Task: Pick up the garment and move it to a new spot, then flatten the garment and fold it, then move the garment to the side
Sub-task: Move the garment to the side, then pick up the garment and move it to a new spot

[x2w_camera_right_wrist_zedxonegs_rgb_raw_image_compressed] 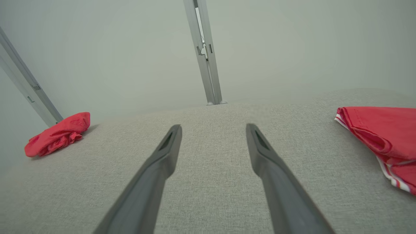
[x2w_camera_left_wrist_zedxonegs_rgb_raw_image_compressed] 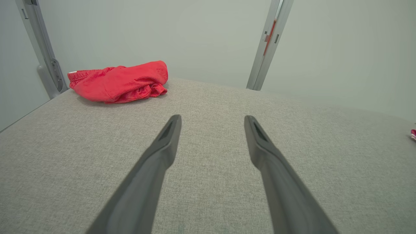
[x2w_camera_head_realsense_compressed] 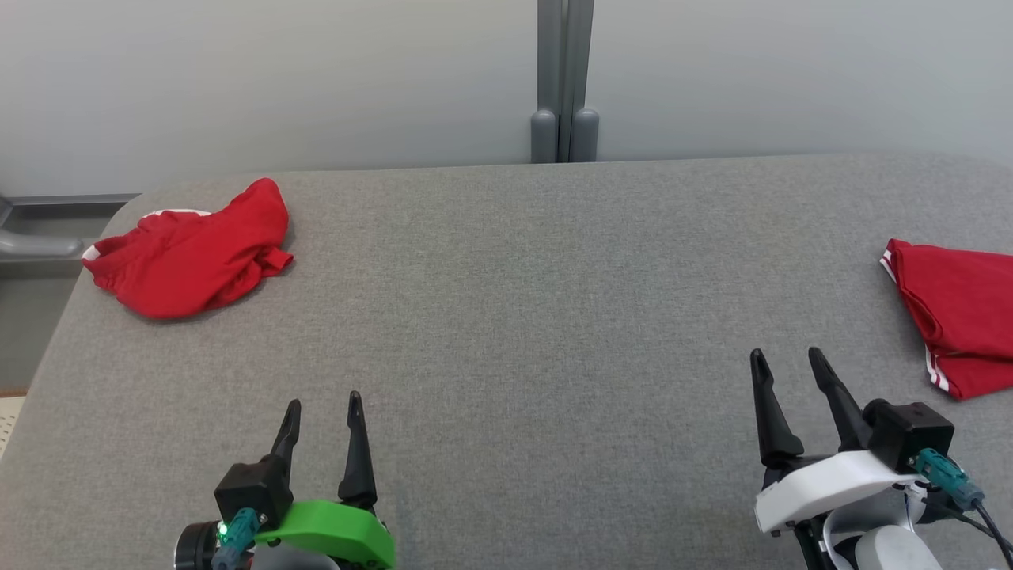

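The garment [x2w_camera_head_realsense_compressed: 190, 257] lies at the far left corner of the tabletop [x2w_camera_head_realsense_compressed: 538, 301]. It is a crumpled red heap with a white-trimmed edge at its back and a loose flap pointing toward the middle. The left end effector [x2w_camera_head_realsense_compressed: 323, 404] hovers near the front edge, well apart from the heap, its fingers parted a moderate way and holding nothing.

Picking up looks like the step in hand, and this arm is the nearer one. A good grasp would come down on the heap's high ridge with the fingers straddling a thick fold. That way several layers get pinched rather than one slippery flap. The heap should then lift clear before it is carried toward the open middle.

The right end effector [x2w_camera_head_realsense_compressed: 785, 354] is likewise parted and empty. It sits near a folded garment [x2w_camera_head_realsense_compressed: 961, 317] at the right edge, which it should leave undisturbed.
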{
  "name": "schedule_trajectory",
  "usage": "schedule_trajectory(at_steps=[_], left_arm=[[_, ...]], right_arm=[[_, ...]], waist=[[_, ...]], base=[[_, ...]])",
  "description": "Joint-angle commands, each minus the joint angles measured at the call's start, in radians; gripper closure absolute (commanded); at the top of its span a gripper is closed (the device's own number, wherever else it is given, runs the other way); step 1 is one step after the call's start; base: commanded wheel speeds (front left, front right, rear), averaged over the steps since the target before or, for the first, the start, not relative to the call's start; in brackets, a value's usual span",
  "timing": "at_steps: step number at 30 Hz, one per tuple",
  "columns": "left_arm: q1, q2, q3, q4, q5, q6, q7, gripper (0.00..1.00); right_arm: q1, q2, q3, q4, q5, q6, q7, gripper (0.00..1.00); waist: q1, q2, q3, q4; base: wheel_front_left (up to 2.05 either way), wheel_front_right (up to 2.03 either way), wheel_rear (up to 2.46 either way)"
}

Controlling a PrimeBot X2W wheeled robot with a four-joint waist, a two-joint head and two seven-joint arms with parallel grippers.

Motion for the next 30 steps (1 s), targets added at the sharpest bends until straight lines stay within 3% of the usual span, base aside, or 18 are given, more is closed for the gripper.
schedule_trajectory(at_steps=[1,21,25,30], left_arm=[[0.012,-0.002,-0.001,0.006,0.008,-0.005,-0.003,0.0],[0.005,-0.006,-0.008,0.025,0.015,-0.016,-0.003,0.0],[-0.008,-0.004,-0.011,0.028,0.016,-0.016,-0.003,0.0],[-0.028,0.004,-0.015,0.026,0.025,-0.017,-0.003,0.0]], right_arm=[[0.015,-0.002,0.005,-0.01,0.011,-0.002,0.005,0.0],[0.046,-0.002,0.017,-0.027,0.006,-0.002,0.03,0.0],[0.054,-0.001,0.013,-0.031,0.003,-0.002,0.029,0.0],[0.051,-0.001,0.012,-0.049,-0.006,-0.002,0.029,0.0]], waist=[[0.0,0.0,-0.002,-0.001],[0.0,0.0,-0.013,0.003],[0.0,0.0,-0.014,0.029],[0.0,0.0,-0.011,0.121]], base=[[0.0,0.0,0.0],[0.0,0.0,0.0],[0.0,0.0,0.0],[0.0,0.0,0.0]])
